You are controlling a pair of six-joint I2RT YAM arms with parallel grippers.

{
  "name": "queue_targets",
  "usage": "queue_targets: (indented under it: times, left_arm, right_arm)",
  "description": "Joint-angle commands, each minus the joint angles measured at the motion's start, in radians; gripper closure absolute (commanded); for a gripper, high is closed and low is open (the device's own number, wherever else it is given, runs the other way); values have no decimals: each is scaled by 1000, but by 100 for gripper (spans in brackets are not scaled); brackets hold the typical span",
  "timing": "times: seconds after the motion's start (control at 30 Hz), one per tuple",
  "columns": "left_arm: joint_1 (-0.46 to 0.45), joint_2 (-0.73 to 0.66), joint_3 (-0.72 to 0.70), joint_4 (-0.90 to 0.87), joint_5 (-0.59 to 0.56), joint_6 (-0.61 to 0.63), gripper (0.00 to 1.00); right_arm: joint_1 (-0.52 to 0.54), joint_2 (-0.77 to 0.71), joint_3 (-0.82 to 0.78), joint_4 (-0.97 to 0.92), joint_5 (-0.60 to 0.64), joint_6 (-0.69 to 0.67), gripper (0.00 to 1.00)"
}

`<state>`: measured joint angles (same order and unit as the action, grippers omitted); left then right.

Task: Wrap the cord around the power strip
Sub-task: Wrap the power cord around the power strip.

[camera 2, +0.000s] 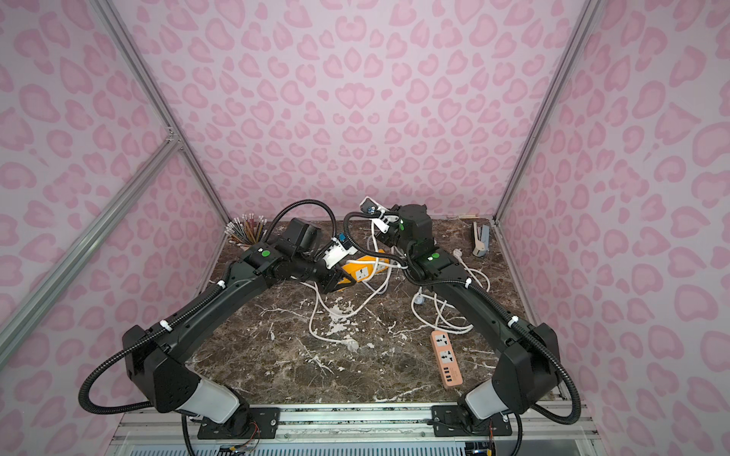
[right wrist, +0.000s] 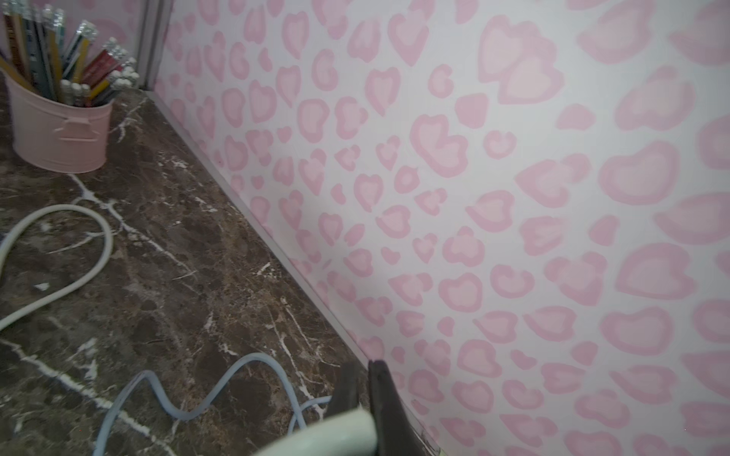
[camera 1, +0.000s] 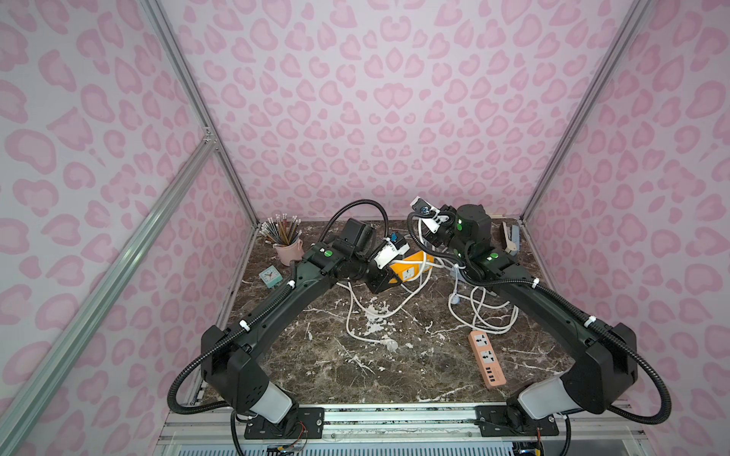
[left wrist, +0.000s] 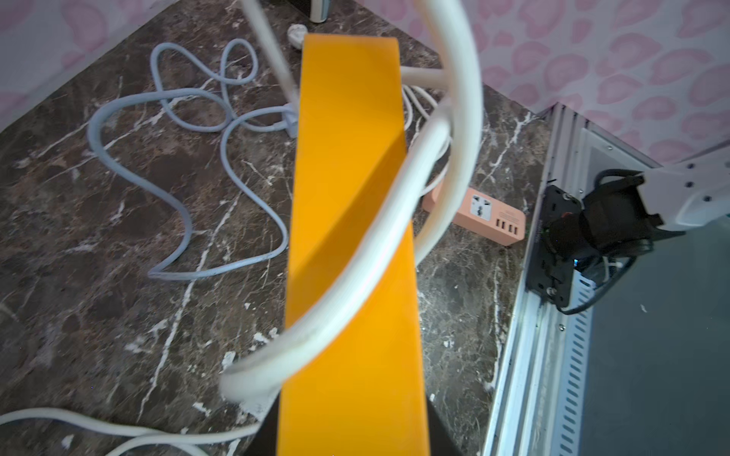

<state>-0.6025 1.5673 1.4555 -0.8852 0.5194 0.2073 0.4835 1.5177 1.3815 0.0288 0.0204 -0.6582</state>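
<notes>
Squeezing one short end of the yellow power strip [left wrist: 347, 197] with the left gripper [left wrist: 353, 434], jaws pressed tight on either side of it; holding it up off the brown marble table [camera 1: 395, 367], near the back and about in the middle, sockets facing up in both top views; pinching the white cord [right wrist: 335, 432] with the right gripper [right wrist: 365, 391], fingers [right wrist: 385, 398] shut tight on it, up above the far end of the strip and close to the back wall [right wrist: 513, 197] with its pink spots; running from that pinch down to the strip; slanting once across the plain yellow side in the left wrist view, with one more loop bending round a long edge; dropping off the strip and trailing in loose curls over the table toward the front; cannot tell the number of full turns on the strip.

Further out, lying in messy loops flat on the table, partly under the right arm [camera 1: 533, 296], a pale blue cord [left wrist: 177, 221]; nearer the front on the right, a pink power strip [camera 1: 488, 357], flat, sockets up, well apart from the yellow one; standing in the back left corner, a pink cup [camera 1: 287, 250] full of pencils [camera 1: 278, 229]; just in front of the cup, a small blue clock [camera 1: 270, 275]; over in the back right corner by the side wall [camera 1: 572, 177], a grey stapler [camera 1: 511, 237].
</notes>
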Motion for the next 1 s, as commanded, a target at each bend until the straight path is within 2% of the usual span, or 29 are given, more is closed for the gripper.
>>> queue_targets:
  times: [0.0,0.13,0.27,0.4,0.57,0.73,0.97]
  left_arm:
    - [-8,-13,-1,35,149,59,97]
    - [-8,-23,-8,55,247,94,98]
    - [-8,-66,-61,210,411,55,97]
    - [-5,-100,-94,345,510,-3,97]
    - [4,-104,-109,418,535,-55,97]
    - [12,-101,-109,521,530,-146,97]
    - [49,-147,-148,738,529,-315,97]
  right_arm:
    - [-24,56,85,-176,-136,44,100]
    - [-52,109,120,-237,-156,66,99]
    - [-117,114,100,-189,-374,163,88]
    - [-173,115,59,-117,-581,287,61]
    - [-224,121,-91,138,-718,533,40]
    - [-233,157,-208,362,-732,743,29]
    - [-230,209,-395,679,-572,998,28]
